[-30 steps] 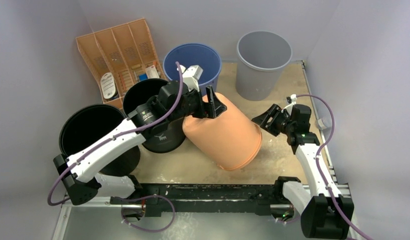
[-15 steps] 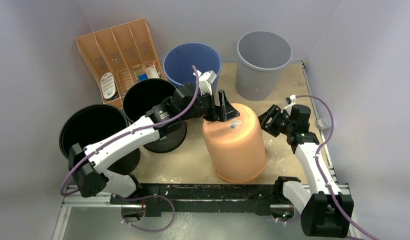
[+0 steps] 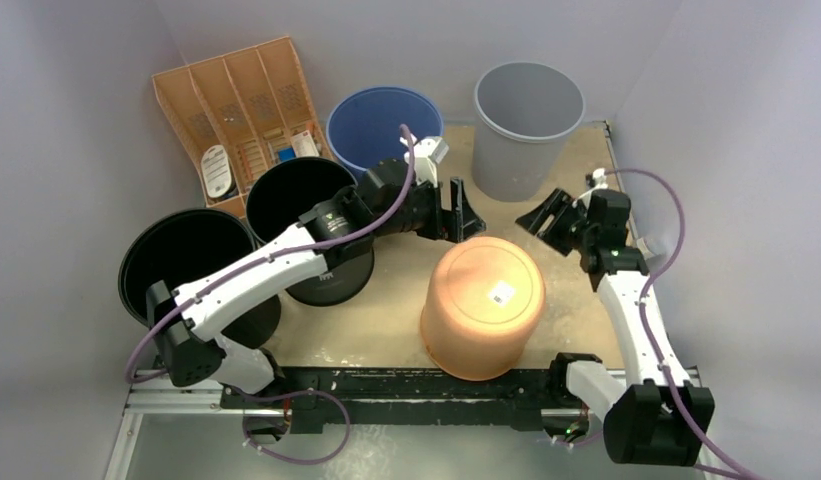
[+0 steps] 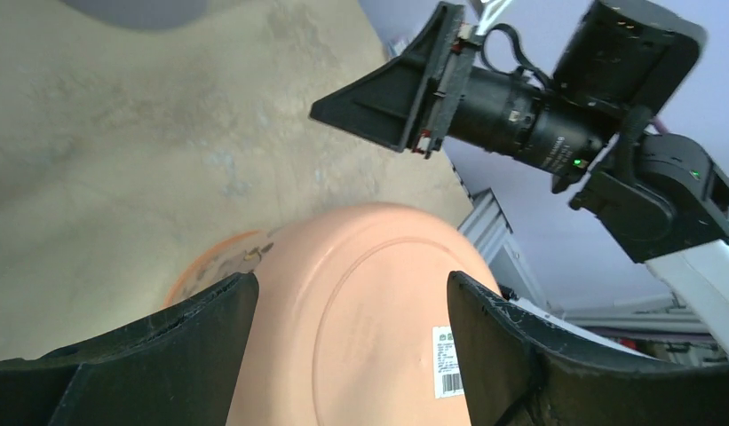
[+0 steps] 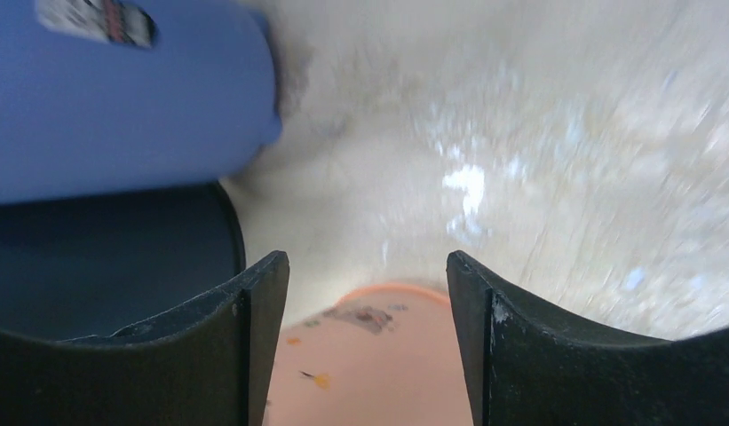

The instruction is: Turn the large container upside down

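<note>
Orange container point(image 3: 483, 305) stands mouth-down at the surface's point(image 3: 386, 320) 6 o'clock, base up; earlier it leaned tilted at the left fingers point(image 3: 462, 214). These, at its 12 o'clock, and the right fingers point(image 3: 543, 215), at 1 o'clock, are spread and empty. Black bins point(image 3: 296, 195) crowd its 9 o'clock; blue bin point(image 3: 381, 120) and grey bin point(image 3: 528, 100) stand beyond. Only the left wrist view resolves its label point(image 4: 447, 359) as a barcode.

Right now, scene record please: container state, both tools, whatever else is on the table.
container: orange bin, mouth down on table, base up, barcode sticker on base
left tool: open, just beyond the bin's far side, holding nothing
right tool: open, right of the bin, apart from it
other: blue bin, grey bin, large black bin, smaller black bin, orange organizer
</note>
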Available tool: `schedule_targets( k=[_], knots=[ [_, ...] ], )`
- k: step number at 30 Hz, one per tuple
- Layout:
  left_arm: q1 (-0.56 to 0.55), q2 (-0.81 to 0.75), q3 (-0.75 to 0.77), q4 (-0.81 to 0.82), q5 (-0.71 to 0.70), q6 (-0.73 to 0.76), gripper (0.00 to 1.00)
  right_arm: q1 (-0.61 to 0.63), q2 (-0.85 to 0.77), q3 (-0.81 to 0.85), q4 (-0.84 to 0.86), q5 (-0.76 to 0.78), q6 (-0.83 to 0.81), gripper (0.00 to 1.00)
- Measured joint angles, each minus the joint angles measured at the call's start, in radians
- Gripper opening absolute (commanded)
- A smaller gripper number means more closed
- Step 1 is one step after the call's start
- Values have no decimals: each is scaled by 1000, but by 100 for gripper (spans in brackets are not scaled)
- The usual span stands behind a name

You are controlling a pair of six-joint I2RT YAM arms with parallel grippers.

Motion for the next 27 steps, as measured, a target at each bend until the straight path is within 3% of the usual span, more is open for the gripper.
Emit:
schedule_targets(
  k=[6, 12, 19, 27],
  knots=[
    [0, -59, 55, -64, -91, 79, 78, 0, -24, 291, -94, 175, -115, 73],
    [-3, -171, -44, -55, -154, 126, 78, 0, -74, 477, -108, 287, -155, 75],
    [-16, -244, -95, -112, -248, 178, 78, 0, 257, 747, -95, 385, -125, 76],
    [-20, -297, -158, -82, -282, 169, 78, 0, 631, 999, -201, 510, -61, 75]
  ],
)
